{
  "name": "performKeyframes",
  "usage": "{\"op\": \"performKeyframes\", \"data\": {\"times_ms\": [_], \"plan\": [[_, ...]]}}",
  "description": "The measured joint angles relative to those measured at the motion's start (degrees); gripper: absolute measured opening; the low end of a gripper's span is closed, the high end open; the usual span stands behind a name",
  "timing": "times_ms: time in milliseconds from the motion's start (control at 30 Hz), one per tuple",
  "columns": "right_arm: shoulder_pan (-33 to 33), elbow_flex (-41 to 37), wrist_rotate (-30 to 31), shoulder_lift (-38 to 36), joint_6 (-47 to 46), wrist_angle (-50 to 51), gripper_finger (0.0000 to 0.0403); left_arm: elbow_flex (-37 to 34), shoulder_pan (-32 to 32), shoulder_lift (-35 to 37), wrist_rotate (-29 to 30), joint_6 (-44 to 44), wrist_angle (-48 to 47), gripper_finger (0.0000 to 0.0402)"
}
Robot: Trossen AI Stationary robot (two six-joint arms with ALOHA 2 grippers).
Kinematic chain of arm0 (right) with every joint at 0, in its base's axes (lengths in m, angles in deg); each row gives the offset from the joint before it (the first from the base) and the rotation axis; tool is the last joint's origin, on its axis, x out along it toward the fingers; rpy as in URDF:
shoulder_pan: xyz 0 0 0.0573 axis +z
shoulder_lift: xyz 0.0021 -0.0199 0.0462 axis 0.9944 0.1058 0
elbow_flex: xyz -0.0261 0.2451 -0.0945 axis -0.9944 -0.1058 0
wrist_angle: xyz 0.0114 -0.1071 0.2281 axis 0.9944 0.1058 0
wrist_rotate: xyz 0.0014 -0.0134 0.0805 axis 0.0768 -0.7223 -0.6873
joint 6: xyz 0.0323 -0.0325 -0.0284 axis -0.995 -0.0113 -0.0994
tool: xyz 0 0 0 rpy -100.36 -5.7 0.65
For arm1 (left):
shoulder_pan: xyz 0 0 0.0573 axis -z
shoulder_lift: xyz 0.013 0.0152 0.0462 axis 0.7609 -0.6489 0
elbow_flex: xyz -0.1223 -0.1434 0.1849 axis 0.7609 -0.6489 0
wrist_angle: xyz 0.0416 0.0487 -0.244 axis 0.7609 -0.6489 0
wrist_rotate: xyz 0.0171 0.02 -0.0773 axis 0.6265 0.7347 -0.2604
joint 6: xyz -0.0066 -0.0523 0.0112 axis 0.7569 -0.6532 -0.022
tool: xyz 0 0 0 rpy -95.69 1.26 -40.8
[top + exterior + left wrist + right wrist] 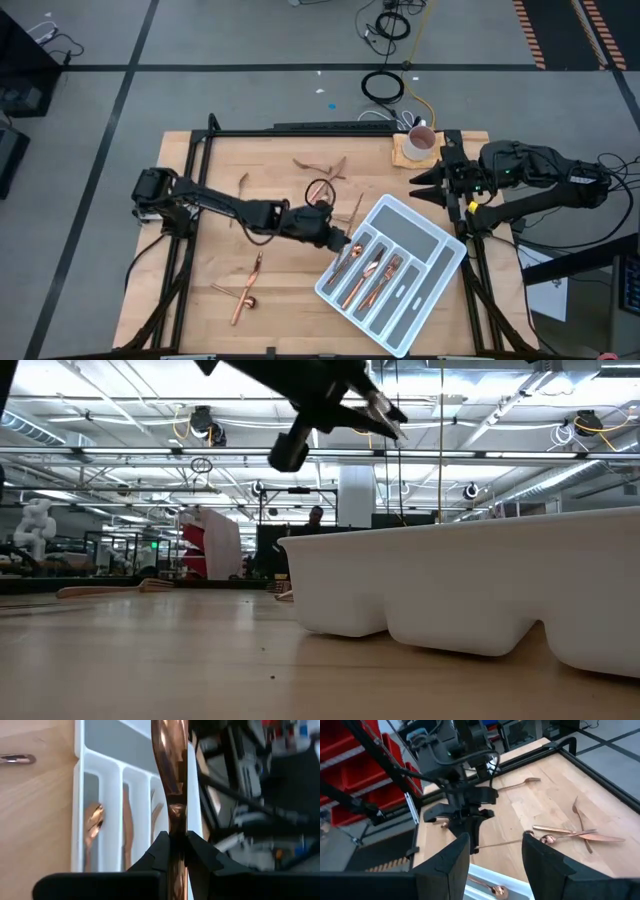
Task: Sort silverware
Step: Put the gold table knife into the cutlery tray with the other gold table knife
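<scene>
A copper utensil (170, 765), whose type cannot be told, is clamped between the closed fingers of the left gripper (173, 851) and sticks out crosswise on both sides of them, poised above the near edge of the grey-white divided tray (425, 290); the crosswise hold presumably lets the piece be lowered parallel to the long slots. In the high view the left gripper (335, 236) sits just beside the middle of the tray's left edge, well above the table as the low view suggests. Several sorted pieces (368, 272) already lie in the slots, a spoon bowl (93, 820) visible in the outermost one. Unsorted silverware remains on the wooden table (200, 310): a crossed pair (243, 290) near the front, and a scattered group (322, 166) toward the back. The right gripper (495, 851) waits with its fingers parted at the table's right edge, near a mug (421, 141) on a coaster, clear of the left arm's path. Sorting appears roughly half done.
</scene>
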Motion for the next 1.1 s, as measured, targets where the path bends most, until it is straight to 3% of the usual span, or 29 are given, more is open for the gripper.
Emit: {"op": "performKeyframes", "data": {"times_ms": [233,467,767,1100], "plan": [[0.0,0.0,-0.33,-0.21,2.79,1.94,0.0167,10.77,3.69,-7.99,2.88,-3.19,-1.24,0.0038],[-0.02,0.0,-0.39,-1.98,3.68,3.3,0.0167,21.69,4.19,-14.45,3.88,-1.51,-20.37,0.0038],[-0.02,0.0,-0.39,-4.65,4.77,4.69,0.0167,25.42,4.65,-19.23,2.84,-3.76,-24.27,0.0038],[-0.02,0.0,-0.37,-6.1,6.09,7.0,0.0167,25.44,5.35,-19.28,4.08,-4.78,-26.89,0.0038]]}}
